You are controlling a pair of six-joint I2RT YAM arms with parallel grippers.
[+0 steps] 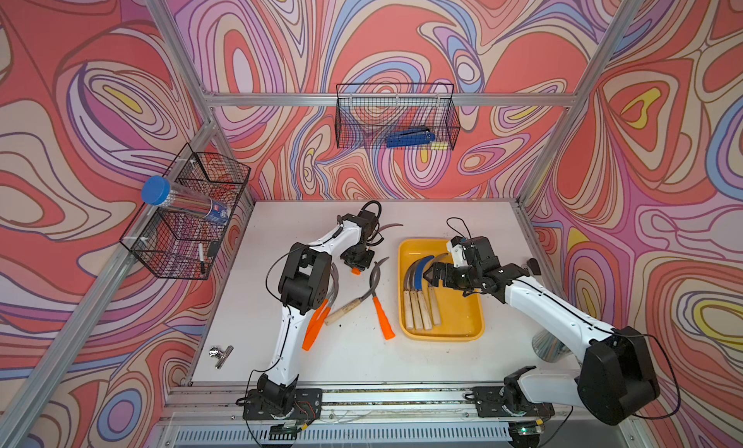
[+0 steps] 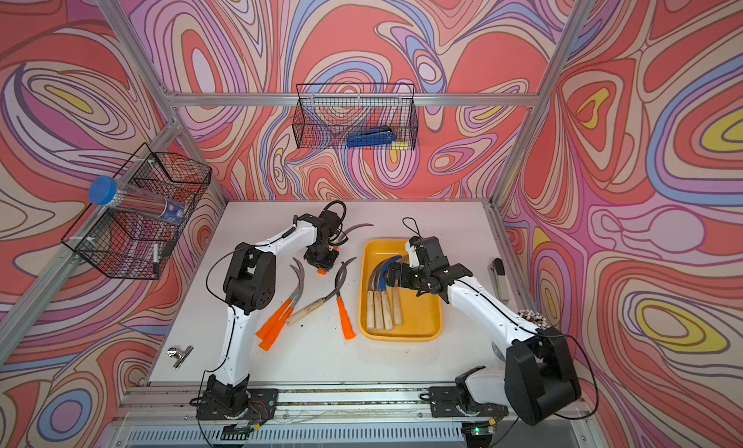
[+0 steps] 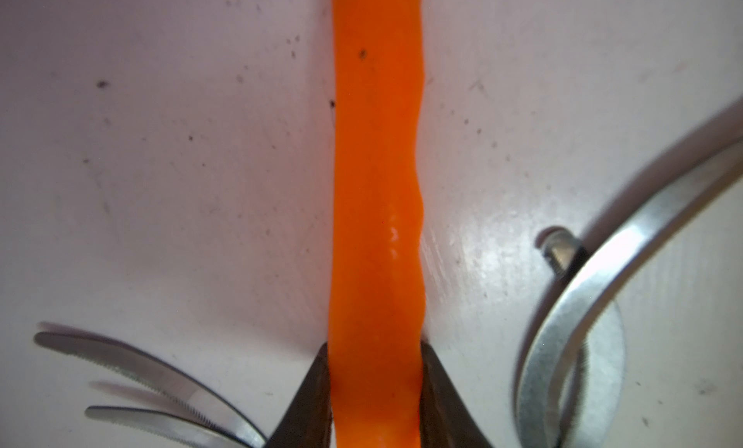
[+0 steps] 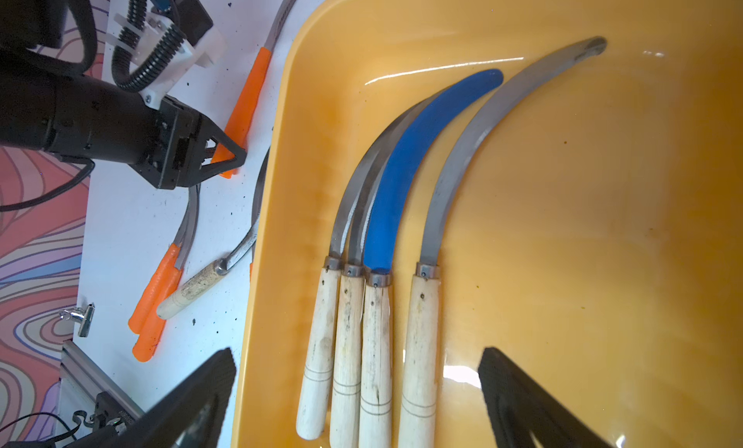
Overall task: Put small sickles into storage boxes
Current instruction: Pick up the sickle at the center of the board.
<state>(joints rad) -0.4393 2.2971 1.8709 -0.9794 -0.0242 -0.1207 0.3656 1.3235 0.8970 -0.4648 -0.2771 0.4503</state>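
Observation:
My left gripper (image 1: 356, 262) (image 3: 374, 347) points down at the table's middle back. It is shut on the orange handle (image 3: 378, 164) of a small sickle that lies on the table, its grey blade (image 1: 392, 226) curving away behind. The yellow storage box (image 1: 474, 329) (image 2: 402, 337) holds several wooden-handled sickles (image 4: 378, 325) side by side, one with a blue blade (image 4: 406, 164). Above them my right gripper (image 1: 432, 276) (image 4: 358, 357) hovers open, holding nothing. Loose on the table lie two orange-handled sickles (image 1: 315, 325) together, a wooden-handled one (image 1: 345, 308) and another orange-handled one (image 1: 382, 317).
A black wire basket (image 1: 396, 116) on the back wall holds a blue tool (image 1: 410, 138). Another wire basket (image 1: 189, 213) at the left holds a blue-capped bottle (image 1: 157, 189). A metal clip (image 1: 221, 355) lies front left. A stapler-like thing (image 2: 498, 279) sits beyond the tray on the right.

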